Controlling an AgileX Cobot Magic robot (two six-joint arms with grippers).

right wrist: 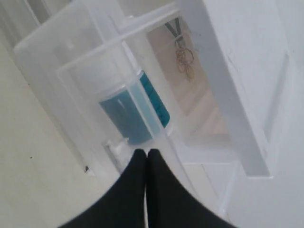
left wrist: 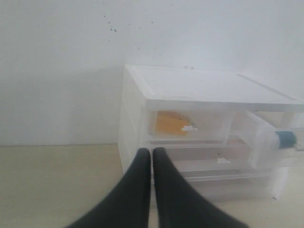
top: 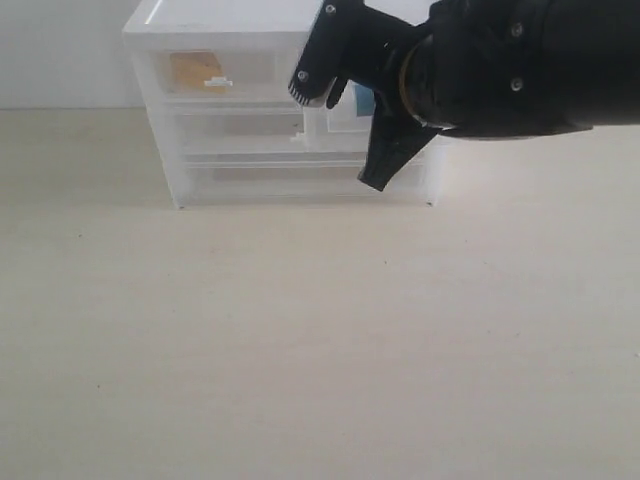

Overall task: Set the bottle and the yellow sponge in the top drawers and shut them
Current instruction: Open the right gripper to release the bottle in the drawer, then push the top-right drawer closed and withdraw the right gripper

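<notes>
The yellow sponge (top: pixel 195 70) (left wrist: pixel 168 123) lies inside the left top drawer (top: pixel 250 72) (left wrist: pixel 209 121), which is pushed in. The right top drawer (top: pixel 335 118) (left wrist: pixel 259 142) (right wrist: pixel 61 42) stands pulled out, and the bottle (top: pixel 362 100) (left wrist: pixel 286 139) (right wrist: pixel 135 116) lies in it with its teal label showing. My right gripper (top: pixel 372 183) (right wrist: pixel 146 152) is shut and empty, its tips just in front of that drawer's tab handle (right wrist: pixel 116 146). My left gripper (left wrist: pixel 152 151) is also shut and empty, hanging in front of the cabinet's left side, apart from it.
The white cabinet (top: pixel 220 20) (left wrist: pixel 199 83) stands at the back of a pale table (top: pixel 320 340) against a white wall. Two full-width drawers (top: pixel 250 125) sit shut below the top pair. My right arm hides the cabinet's upper right part in the exterior view.
</notes>
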